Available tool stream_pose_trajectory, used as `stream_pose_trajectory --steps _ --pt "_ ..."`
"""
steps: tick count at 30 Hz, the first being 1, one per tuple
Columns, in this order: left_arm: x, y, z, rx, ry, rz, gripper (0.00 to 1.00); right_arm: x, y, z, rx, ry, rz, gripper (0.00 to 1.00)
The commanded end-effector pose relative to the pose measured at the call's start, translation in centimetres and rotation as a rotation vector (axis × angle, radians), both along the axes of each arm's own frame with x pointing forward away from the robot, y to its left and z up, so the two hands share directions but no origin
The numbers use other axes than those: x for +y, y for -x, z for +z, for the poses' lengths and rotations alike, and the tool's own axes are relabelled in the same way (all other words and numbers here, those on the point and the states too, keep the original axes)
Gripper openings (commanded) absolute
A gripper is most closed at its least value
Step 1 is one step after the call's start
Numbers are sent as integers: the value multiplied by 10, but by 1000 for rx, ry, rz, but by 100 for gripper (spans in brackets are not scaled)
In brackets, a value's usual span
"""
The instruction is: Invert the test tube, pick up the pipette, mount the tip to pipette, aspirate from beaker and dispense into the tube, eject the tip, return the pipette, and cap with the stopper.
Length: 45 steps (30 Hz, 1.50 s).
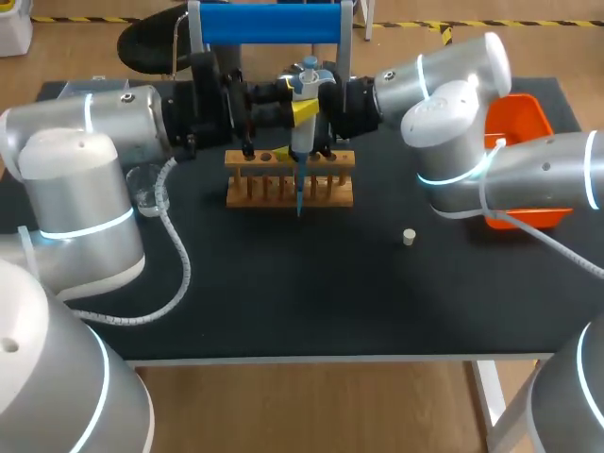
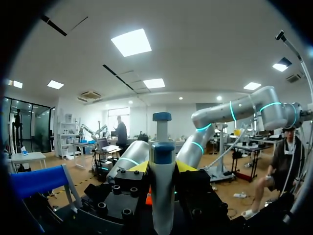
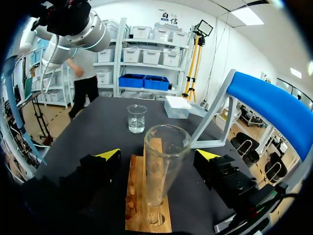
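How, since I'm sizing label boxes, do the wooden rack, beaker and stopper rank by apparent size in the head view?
1. wooden rack, clearly the largest
2. beaker, judged only by the part showing beside the left arm
3. stopper, by far the smallest

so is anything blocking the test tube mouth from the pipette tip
Nothing visible does. The test tube has an open, bare mouth. The stopper lies apart on the table. The pipette hangs upright, tip down.
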<state>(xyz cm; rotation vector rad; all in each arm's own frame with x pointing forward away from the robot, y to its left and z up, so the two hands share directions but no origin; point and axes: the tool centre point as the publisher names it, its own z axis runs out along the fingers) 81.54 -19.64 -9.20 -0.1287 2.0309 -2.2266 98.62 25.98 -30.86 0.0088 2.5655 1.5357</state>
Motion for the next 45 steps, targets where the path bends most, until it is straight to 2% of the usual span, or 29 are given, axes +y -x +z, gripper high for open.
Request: stream_pose_trajectory --steps 1,6,12,17,22,27,34,45 --pt "0 -1 0 -1 0 -3 0 -17 4 10 -7 5 -10 100" --pt "0 -1 0 -1 0 -3 0 -47 16 18 -15 15 -29 100" --pt "0 -1 0 -1 0 -3 0 -88 46 36 -26 6 -52 100" --pt "0 -1 0 -1 0 -3 0 -122 79 61 -26 -68 -59 100" --pt "0 -1 0 -1 0 -3 0 -142 110 89 -14 -183 -32 100" --pt "0 -1 0 -1 0 -3 0 -145 137 106 -30 -246 10 100" --pt "0 -1 0 -1 0 -3 0 -139 168 118 -22 -342 72 100" --pt "0 -1 0 -1 0 -3 0 -105 182 134 36 -484 147 100"
